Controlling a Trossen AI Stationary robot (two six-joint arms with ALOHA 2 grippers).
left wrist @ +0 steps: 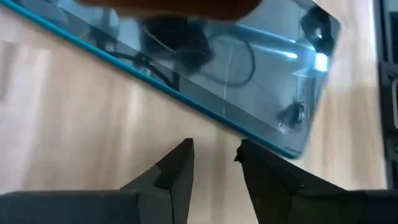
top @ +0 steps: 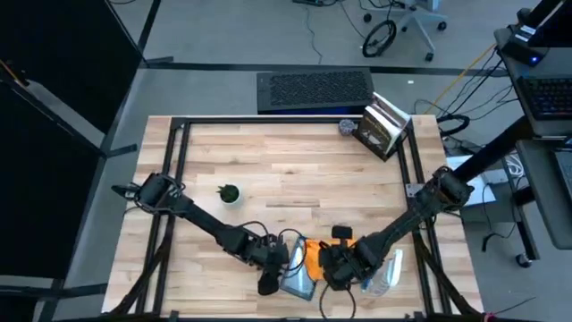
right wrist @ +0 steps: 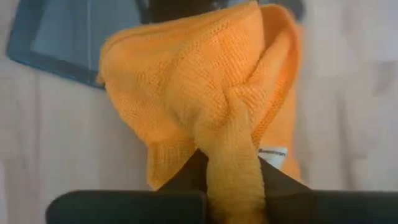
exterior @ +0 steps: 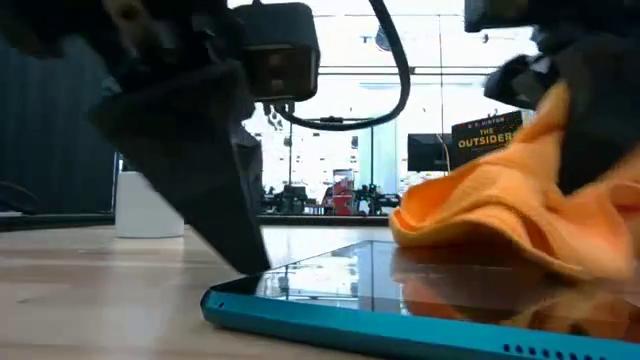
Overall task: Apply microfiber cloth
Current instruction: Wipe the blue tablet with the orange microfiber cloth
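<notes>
The orange microfiber cloth [right wrist: 199,93] lies bunched, its lower part on the glass of a dark tablet with a teal rim [exterior: 350,290]. The tablet lies flat near the table's front edge [top: 299,282]. My right gripper [right wrist: 233,180] is shut on the cloth [top: 313,255] from the tablet's right. My left gripper [left wrist: 214,152] is open by a narrow gap and stands at the tablet's left long edge [left wrist: 186,99], fingertips down by the wood. My right gripper pinches a gathered, several-layer fold of the cloth [right wrist: 230,143] between its two fingers, slanting down from the table's right. The rest of the cloth spreads slack ahead of the fingers, over the tablet's screen [exterior: 440,275]. My left gripper: I cannot tell whether its fingertips [exterior: 245,262] touch the tablet's rim.
A clear spray bottle [top: 384,273] lies just right of the tablet. A small potted plant [top: 230,192] stands left of centre. A book [top: 384,130] and a small round thing [top: 347,127] sit at the far right corner. Bare wood lies in the middle [top: 295,179].
</notes>
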